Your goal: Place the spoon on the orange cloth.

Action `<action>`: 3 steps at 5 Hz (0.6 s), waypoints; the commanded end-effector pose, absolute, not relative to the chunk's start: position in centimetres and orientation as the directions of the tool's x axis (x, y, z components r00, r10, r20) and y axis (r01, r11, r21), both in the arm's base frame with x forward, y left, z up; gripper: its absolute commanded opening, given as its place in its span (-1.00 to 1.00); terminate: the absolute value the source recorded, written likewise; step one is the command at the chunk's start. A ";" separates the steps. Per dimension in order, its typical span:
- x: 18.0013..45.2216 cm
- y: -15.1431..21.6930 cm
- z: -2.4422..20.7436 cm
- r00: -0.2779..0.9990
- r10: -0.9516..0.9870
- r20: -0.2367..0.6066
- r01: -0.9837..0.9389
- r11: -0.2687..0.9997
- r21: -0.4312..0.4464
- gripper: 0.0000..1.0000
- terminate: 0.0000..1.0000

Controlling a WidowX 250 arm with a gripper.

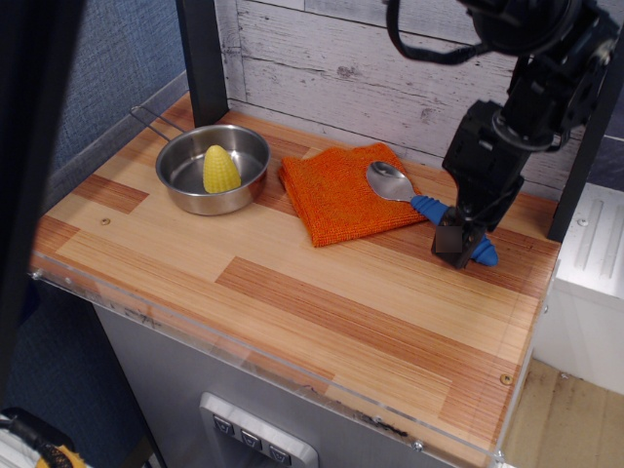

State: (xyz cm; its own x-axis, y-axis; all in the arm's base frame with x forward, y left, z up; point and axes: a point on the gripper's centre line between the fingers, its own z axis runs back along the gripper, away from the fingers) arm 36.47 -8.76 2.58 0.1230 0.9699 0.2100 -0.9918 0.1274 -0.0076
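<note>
The spoon lies with its silver bowl [390,181] on the right edge of the orange cloth [341,195]. Its ribbed blue handle [429,209] runs off the cloth to the right, down onto the wooden table. My gripper [456,244] hangs over the middle of the handle, close above it and hiding part of it. The handle's blue tip [484,255] shows just right of the fingers. The jaws look slightly open and hold nothing.
A round steel pan [191,185] with a wire handle stands at the back left and holds a yellow corn cob [220,170]. A black post [203,58] and a white plank wall stand behind. The table's front edge [292,375] has a clear plastic lip.
</note>
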 end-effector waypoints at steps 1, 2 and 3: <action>35.8 -8.1 9.4 0.062 0.975 0.213 -0.986 0.093 -0.140 1.00 -1.00; 35.3 -7.5 12.1 0.025 0.975 0.219 -0.979 0.068 -0.194 1.00 -1.00; 34.4 -6.5 14.6 -0.040 0.975 0.220 -0.973 0.012 -0.229 1.00 -1.00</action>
